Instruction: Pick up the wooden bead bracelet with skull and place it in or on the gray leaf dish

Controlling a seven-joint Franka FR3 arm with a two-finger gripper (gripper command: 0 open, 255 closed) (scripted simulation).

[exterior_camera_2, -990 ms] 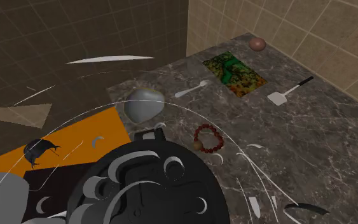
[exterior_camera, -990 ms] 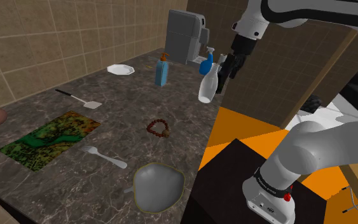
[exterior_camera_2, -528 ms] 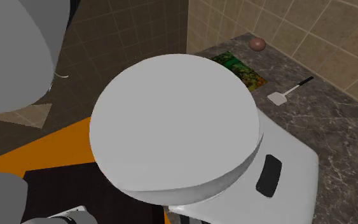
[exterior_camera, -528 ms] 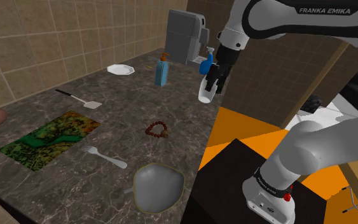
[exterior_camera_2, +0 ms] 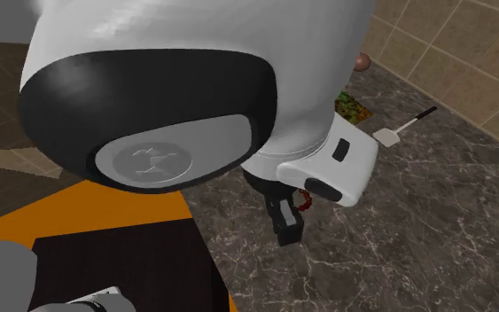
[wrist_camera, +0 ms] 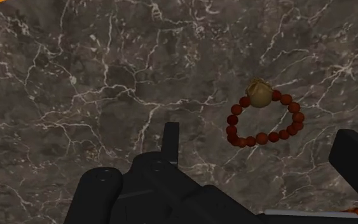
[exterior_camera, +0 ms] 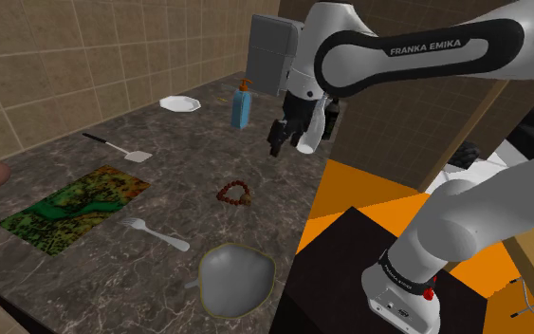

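Dark marble kitchen counter [exterior_camera: 189, 161]. The gripper [exterior_camera: 277, 142] hangs high above it, fingers spread wide and empty. The bead bracelet [exterior_camera: 236, 194] (one pale skull bead) lies flat at the gripper's 7 o'clock in the shoulder view, with the grey leaf dish [exterior_camera: 236, 278] at the bracelet's 6 o'clock.

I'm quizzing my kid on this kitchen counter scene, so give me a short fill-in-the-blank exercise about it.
The red-brown bead bracelet has one pale bead shaped like a ___.
The black two-finger gripper is ___, holding nothing.
A white ___ lies between the green patterned mat and the grey leaf-shaped dish.
Missing words: skull; open; fork.
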